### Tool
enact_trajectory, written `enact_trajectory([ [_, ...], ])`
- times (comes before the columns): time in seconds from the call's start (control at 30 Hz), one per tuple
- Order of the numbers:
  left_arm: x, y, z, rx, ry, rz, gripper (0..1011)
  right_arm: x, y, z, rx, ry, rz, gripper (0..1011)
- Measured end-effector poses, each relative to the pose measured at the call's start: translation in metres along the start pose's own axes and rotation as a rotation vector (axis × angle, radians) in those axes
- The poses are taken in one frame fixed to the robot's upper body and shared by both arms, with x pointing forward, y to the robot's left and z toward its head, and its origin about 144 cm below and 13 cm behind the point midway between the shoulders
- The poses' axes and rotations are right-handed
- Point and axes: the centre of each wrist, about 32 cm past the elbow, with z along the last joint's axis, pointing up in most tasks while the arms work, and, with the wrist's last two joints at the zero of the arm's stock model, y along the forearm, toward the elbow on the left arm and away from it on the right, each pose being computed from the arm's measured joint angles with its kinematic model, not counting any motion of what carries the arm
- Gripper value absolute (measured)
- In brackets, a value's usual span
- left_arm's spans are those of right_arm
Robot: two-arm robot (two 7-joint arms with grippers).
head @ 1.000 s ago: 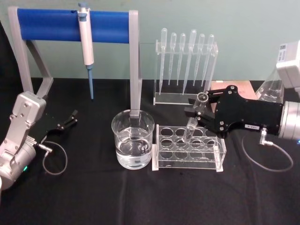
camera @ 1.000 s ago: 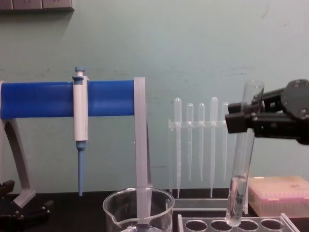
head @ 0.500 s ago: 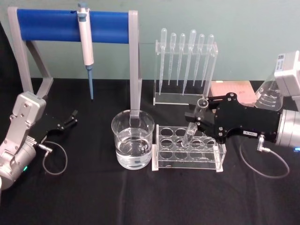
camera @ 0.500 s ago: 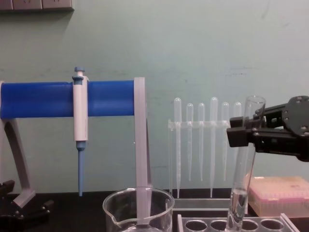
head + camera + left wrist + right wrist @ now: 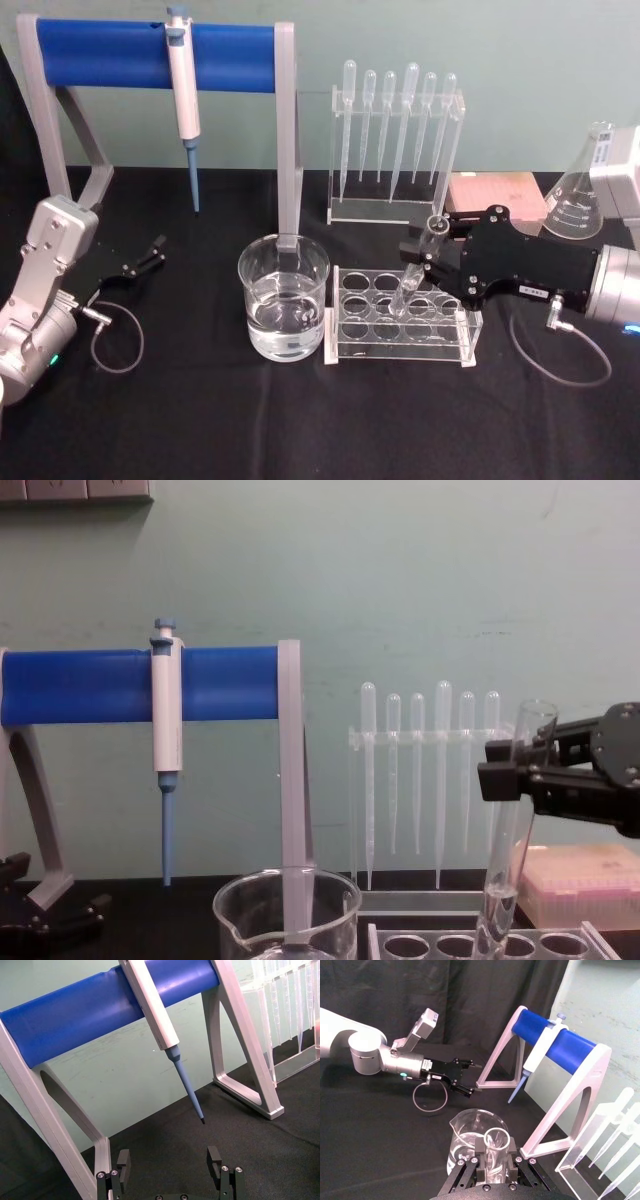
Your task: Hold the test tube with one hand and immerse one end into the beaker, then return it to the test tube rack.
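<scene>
The left tool [image 5: 152, 252] is parked above the black worktop [image 5: 200, 420], released and empty, far left of the working tool, with the blue stand [image 5: 150, 55] and its hanging pipettor [image 5: 183, 85] behind it. The beaker [image 5: 284, 310] stands left of the right tool [image 5: 420, 262], part full of clear liquid, with nothing dipped in it.

The right tool is clenched on the tube [image 5: 415, 275] just below its rim. The tube leans a little, its rounded end still above the holes of the clear rack [image 5: 400, 318] beneath the tool. So the task looks close to done: what seems left is to seat the tube, let go and draw back. Whether the dip has taken place cannot be told.

Behind the tool stands a pipette rack [image 5: 395, 140]; to its right, a pink box [image 5: 495, 193] and a flask [image 5: 580, 195]. A pale green wall [image 5: 400, 580] closes the room.
</scene>
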Motion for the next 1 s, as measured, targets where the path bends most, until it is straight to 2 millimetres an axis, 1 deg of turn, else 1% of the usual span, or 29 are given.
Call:
enact_trajectory([
  [0.63,0.000,0.000,0.000,0.000,0.000,0.000,1000,-0.004,0.006,-0.039,0.017,0.060,0.000,241],
  [1.0,0.000,0.000,0.000,0.000,0.000,0.000,1000,-0.006,0.010,-0.048,0.005,0.047,0.006,241],
])
